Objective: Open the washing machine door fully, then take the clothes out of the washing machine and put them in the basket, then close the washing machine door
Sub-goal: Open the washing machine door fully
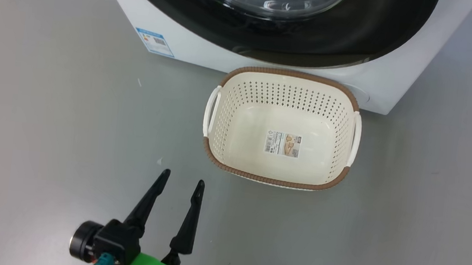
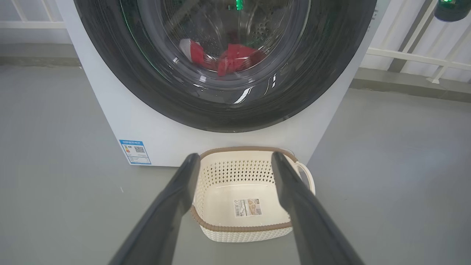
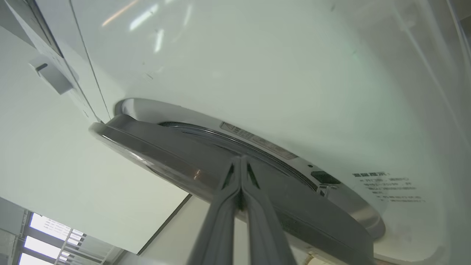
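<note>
Basket (image 1: 276, 182), one; washing machine (image 1: 196, 46), one.

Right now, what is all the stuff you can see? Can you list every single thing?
washing machine: one, white, standing on the floor behind the basket
washing machine door: one, glossy black rim with clear glass, on the machine's front
clothes: one heap, number unclear, red with some white, inside the drum behind the glass
basket: one, cream with a brown rim and white handles, on the floor in front of the machine
paper label: one, white, on the basket's bottom
blue label: one, low on the machine's front
floor: grey, all around
left gripper: one, dark fingers, open, near the basket's front left corner
right gripper: one, dark fingers, shut, tips at the door's edge
</note>
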Tool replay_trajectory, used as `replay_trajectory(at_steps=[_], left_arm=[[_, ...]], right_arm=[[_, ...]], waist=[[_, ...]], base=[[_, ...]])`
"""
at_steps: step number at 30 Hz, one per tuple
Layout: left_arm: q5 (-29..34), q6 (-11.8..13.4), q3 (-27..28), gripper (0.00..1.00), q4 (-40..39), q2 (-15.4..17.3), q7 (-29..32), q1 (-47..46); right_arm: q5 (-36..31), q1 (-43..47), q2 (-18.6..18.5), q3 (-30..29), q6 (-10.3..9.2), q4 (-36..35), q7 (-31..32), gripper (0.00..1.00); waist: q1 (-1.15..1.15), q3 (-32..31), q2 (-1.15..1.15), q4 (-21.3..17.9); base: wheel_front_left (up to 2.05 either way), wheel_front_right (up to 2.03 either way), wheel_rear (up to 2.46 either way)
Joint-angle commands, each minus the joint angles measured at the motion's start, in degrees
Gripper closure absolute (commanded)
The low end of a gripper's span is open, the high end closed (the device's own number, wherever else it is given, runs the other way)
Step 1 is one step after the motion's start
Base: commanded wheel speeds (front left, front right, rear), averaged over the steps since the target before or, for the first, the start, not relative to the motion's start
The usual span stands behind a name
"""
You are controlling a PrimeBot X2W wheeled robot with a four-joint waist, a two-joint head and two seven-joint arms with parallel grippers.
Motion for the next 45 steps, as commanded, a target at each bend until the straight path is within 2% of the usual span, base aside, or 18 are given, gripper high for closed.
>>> replay_trajectory(at_steps=[1,14,24,45], left_arm=[[-0.41,0.39,1.40,0.00,-1.56,0.47,-0.70,-1.71],[-1.44,0.77,-0.86,0.00,-1.90,0.47,-0.70,-3.63],[-2.11,1.29,-1.58,0.00,-1.99,0.47,-0.70,-4.28],[-0.65,0.76,-0.95,0.00,-0.70,0.47,-0.70,-1.12]], right_arm=[[0.79,-1.76,-0.18,0.64,0.03,-0.75,1.89,1.00],[6.17,-7.65,0.59,0.69,0.03,6.02,13.60,1.00],[6.16,-9.91,1.27,1.26,0.03,7.33,17.11,1.00],[7.50,6.01,3.37,3.70,0.03,-1.79,24.90,1.00]], waist=[[0.00,0.89,0.00,0.35],[0.00,3.81,0.00,2.11],[0.00,4.92,0.00,2.99],[0.00,-3.15,0.00,1.42]], base=[[0.00,0.00,0.00],[0.00,0.00,0.00],[0.00,0.00,0.00],[0.00,0.00,0.00]])
